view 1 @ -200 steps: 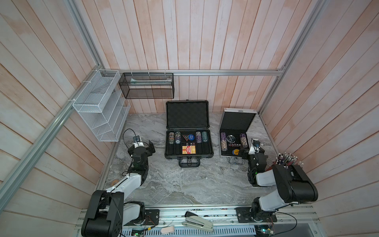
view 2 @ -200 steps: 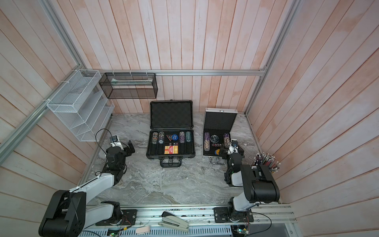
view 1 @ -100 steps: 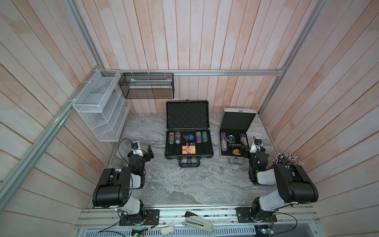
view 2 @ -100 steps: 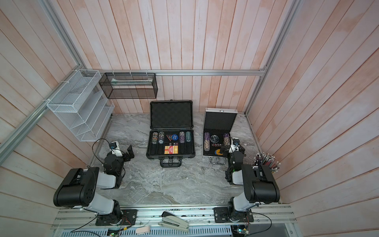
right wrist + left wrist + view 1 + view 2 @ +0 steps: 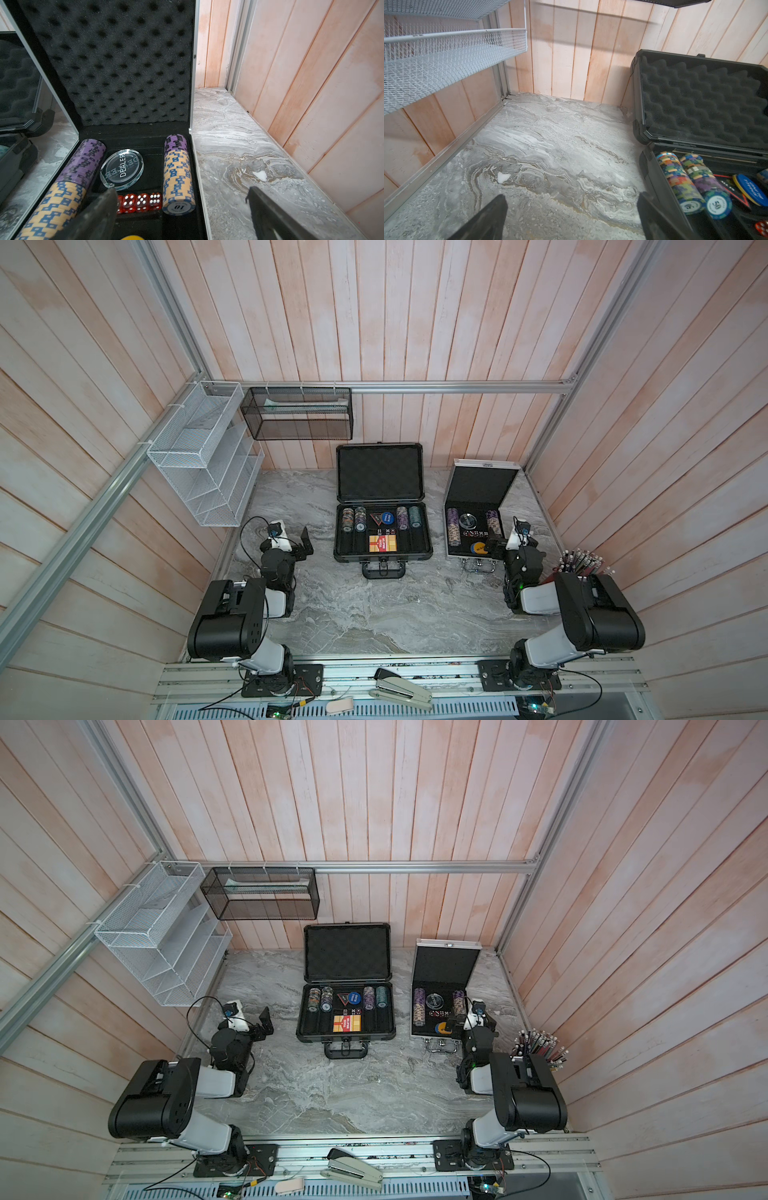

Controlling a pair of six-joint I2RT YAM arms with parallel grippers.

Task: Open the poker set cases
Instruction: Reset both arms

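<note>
Both cases open. Task looks done, only parking left.

Both top views: grey case (image 5: 380, 472) mid bench (image 5: 374, 614), silver case (image 5: 480, 485) at its 3 o'clock, both standing open. Left claw (image 5: 296, 546) spread, empty, at grey case's 9 o'clock, not touching. Right claw (image 5: 500, 545) spread, empty, at silver case's 4 o'clock corner; contact unclear. Left wrist: grey case holds chips (image 5: 679, 180), blue button (image 5: 746, 187), under foam lid (image 5: 699, 104). Right wrist: silver case holds two purple-tan chip rows (image 5: 176, 172), dealer button (image 5: 122, 168), red dice (image 5: 139, 202). Next, I'd say: lift right claw clear without clipping that case.
</note>
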